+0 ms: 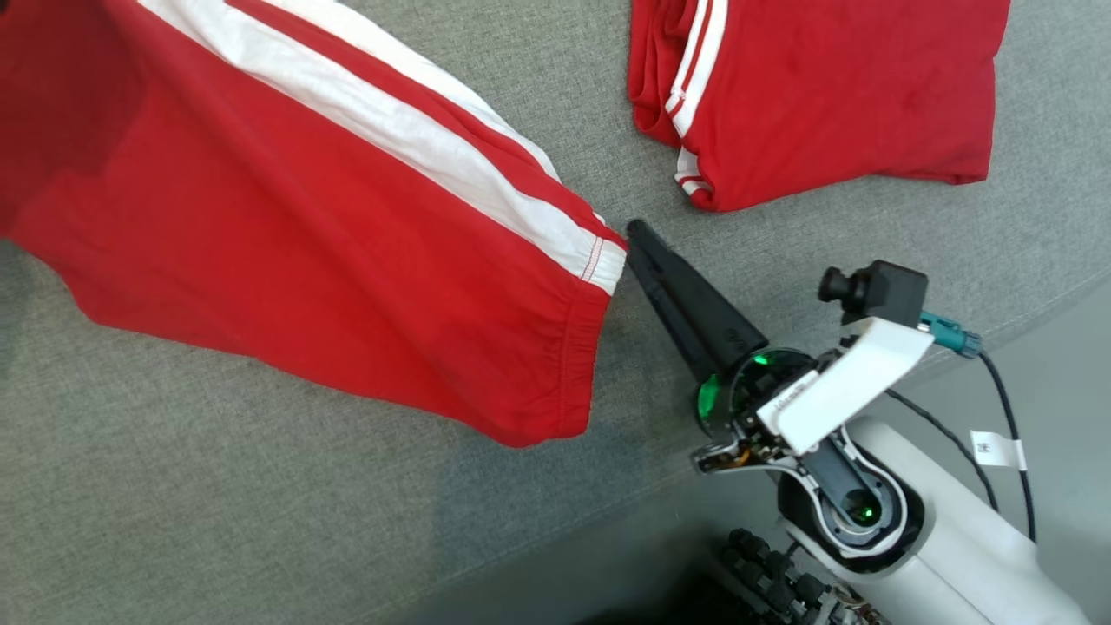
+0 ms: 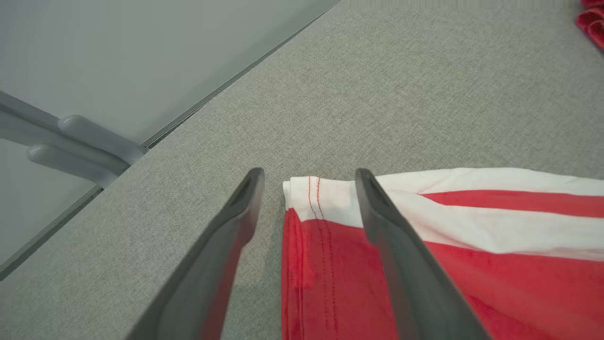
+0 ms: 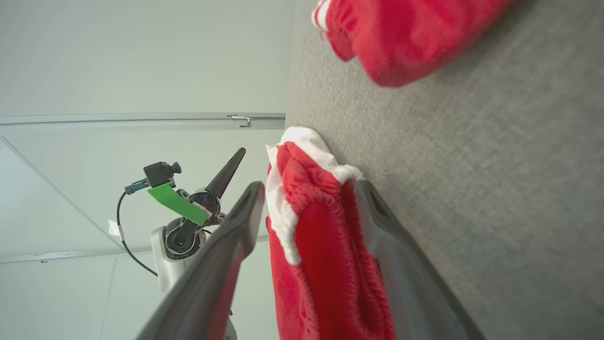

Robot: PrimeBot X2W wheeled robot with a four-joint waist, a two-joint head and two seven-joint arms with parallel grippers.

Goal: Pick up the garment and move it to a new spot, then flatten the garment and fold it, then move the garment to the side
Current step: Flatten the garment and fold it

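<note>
Light and limp, the red garment (image 1: 304,260) lies on the desk (image 1: 260,521), hem corner inside the spread left claw (image 2: 309,172), elastic band inside the spread right claw (image 3: 310,186); those 2 stitched edges look best to pinch.

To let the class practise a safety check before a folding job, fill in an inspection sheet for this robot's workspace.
Surface: grey cloth-covered table, flat.
Job's things: red garment with white stripes, laid out long, not yet folded.
Clutter: second red garment, folded, lying apart.
Hands: left hand open over the stitched hem; right hand open, elastic end between its fingers.
Cables: black cable hanging from the wrist camera.
Surroundings: pale floor; grey legs beside the table.
</note>
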